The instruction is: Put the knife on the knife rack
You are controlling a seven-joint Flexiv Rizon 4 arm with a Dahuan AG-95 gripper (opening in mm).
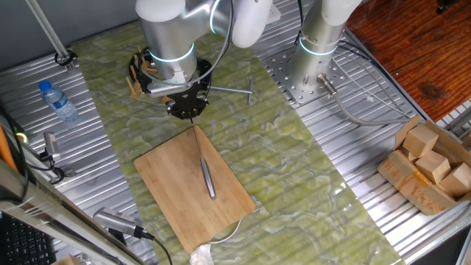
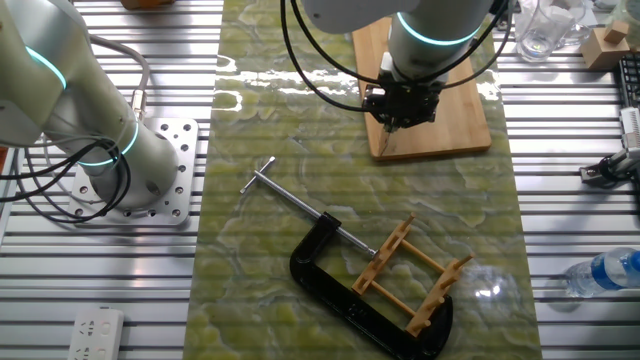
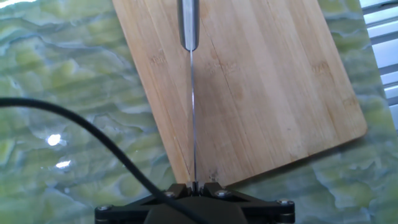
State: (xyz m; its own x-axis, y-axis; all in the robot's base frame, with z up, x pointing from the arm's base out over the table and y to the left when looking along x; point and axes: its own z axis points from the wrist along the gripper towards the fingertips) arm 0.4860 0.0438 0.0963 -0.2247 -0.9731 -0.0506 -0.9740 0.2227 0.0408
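The knife (image 3: pixel 193 112) stands on its edge over the bamboo cutting board (image 3: pixel 273 81), so its blade shows only as a thin line. Its slim silver handle (image 1: pixel 209 180) points away from the gripper over the board's middle. My gripper (image 3: pixel 194 185) is shut on the blade's end at the board's near corner (image 1: pixel 193 116). In the other fixed view the gripper (image 2: pixel 398 118) hides most of the knife. The knife rack (image 2: pixel 410 275), light wooden pegs on a frame, sits apart on the green mat, held in a black C-clamp (image 2: pixel 335 285). In one fixed view the rack (image 1: pixel 135 75) peeks out behind the arm.
The clamp's steel bar (image 2: pixel 300 205) juts toward the mat's edge. A second arm's base (image 2: pixel 120 160) stands beside the mat. A water bottle (image 1: pixel 57 101), a box of wooden blocks (image 1: pixel 430 165) and glassware (image 2: pixel 540 30) lie around the edges. A black cable (image 3: pixel 93 134) crosses the hand view.
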